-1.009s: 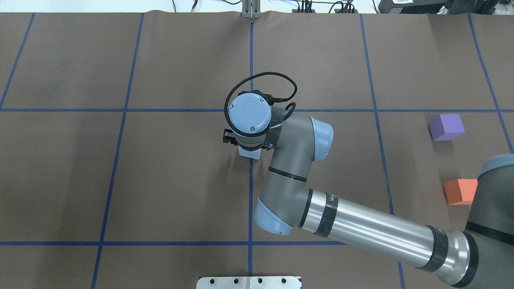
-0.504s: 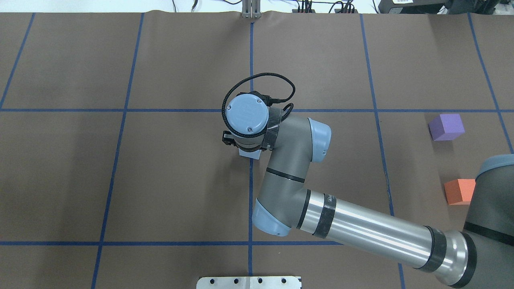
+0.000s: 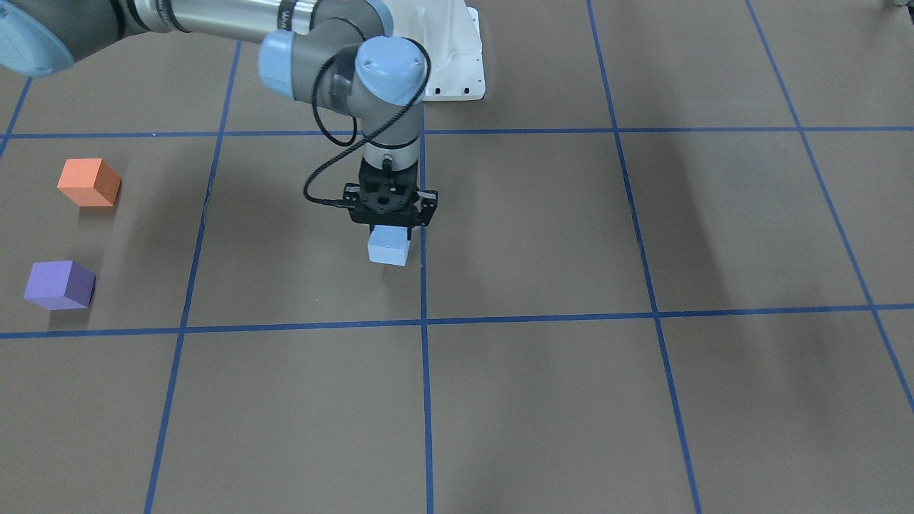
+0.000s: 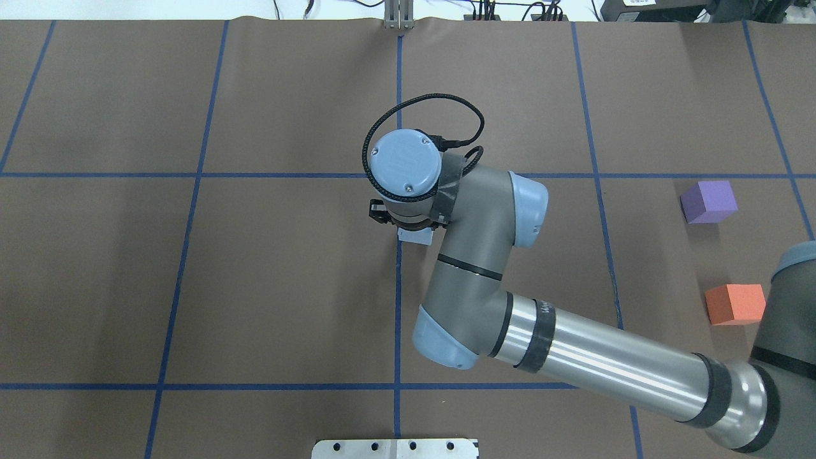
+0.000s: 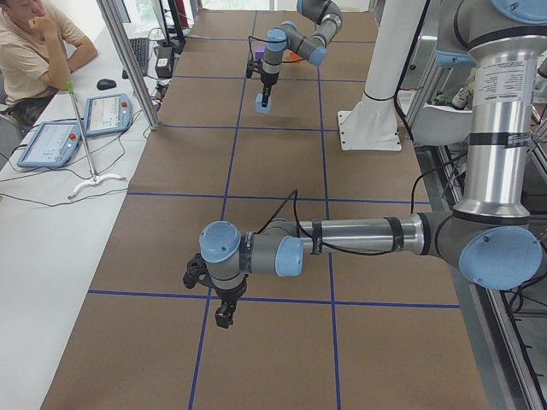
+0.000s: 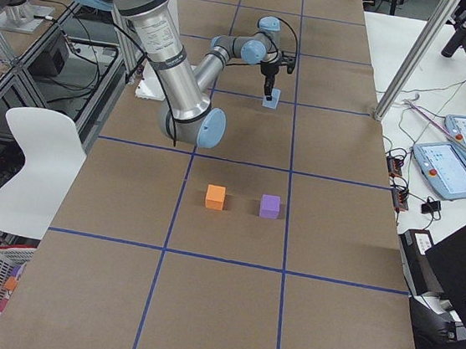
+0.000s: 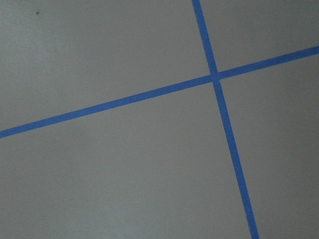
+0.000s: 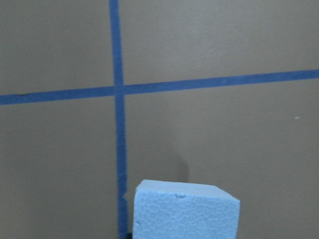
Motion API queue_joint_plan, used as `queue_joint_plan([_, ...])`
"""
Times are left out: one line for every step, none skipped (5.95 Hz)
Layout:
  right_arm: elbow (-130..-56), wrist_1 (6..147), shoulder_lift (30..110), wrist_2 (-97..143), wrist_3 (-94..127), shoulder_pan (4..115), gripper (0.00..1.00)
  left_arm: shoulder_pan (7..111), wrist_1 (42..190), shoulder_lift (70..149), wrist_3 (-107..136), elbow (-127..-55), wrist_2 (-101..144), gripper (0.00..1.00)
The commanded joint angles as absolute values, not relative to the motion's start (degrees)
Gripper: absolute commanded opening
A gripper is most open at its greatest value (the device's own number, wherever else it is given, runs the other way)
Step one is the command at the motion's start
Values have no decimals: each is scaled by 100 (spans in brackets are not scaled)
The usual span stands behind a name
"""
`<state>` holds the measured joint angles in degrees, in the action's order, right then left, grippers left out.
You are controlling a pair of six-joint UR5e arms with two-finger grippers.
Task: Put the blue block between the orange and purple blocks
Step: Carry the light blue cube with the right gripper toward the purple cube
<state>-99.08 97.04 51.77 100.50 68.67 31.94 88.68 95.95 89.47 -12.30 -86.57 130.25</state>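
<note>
The light blue block (image 3: 389, 247) is held in my right gripper (image 3: 389, 230), which is shut on it just above the table near the centre line. The block also fills the bottom of the right wrist view (image 8: 184, 209) and peeks out under the wrist in the overhead view (image 4: 415, 236). The orange block (image 4: 734, 304) and the purple block (image 4: 708, 201) sit apart from each other at the table's right side, far from the gripper. My left gripper (image 5: 224, 316) shows only in the exterior left view, so I cannot tell if it is open or shut.
Blue tape lines (image 4: 398, 280) mark a grid on the brown table cover. The robot's white base plate (image 3: 451, 68) is at the near edge. An operator (image 5: 34, 47) sits by a side table with tablets (image 5: 107, 113).
My right arm has moved a little to the right and away from the robot's base, carrying the blue block. The orange and purple blocks have not moved.
</note>
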Motion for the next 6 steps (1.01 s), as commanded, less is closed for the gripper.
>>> queue_joint_plan([-10922,9774,6411,10562,5832,3934,0,8859,9598,8947,-1239,-8657,13025,100])
queue_joint_plan([-11325,9730,6999,10738,5331,4216,0,8868,9598,8947,-1239,-8657,13025,100])
queue_joint_plan([-11616,9712,7475,11053,5004,4523,0,8859,9624,8947,-1239,-8657,13025,100])
queue_joint_plan([-11828,9703,7906,11091,4583,4709,0,8859,9676,8947,-1239,-8640,13025,100])
queue_joint_plan([-11865,9607,8197,11266,4214,4989,0,8859,9677,8947,-1239,-8648,13025,100])
queue_joint_plan([-11787,8884,8722,11433,4079,5192,0,8859,9694,8947,-1239,-8648,13025,100])
